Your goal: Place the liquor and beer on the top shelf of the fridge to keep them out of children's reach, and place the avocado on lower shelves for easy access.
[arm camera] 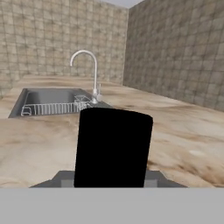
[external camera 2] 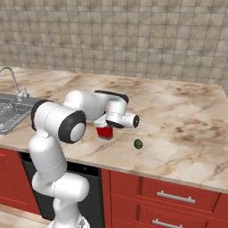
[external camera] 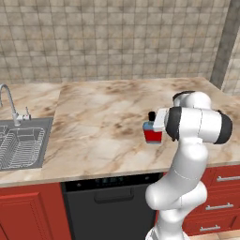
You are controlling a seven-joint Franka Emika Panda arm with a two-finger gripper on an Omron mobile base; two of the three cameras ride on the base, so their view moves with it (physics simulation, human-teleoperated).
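Black and blunt, the cap [arm camera: 113,146] of one squat blue glass bottle [external camera: 152,133] looms right before the hand camera. One gripper [external camera 2: 105,125] reaches sideways at the bottle; I cannot tell whether it grips it. That bottle, red-labelled, stands on the marbled stone counter [external camera: 103,122]. One small bumpy green avocado [external camera 2: 138,144] lies near it. One curved tap [arm camera: 89,72] rises by one steel sink [external camera: 23,140].

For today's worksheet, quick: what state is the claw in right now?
Claw: closed on the liquor, at the counter.
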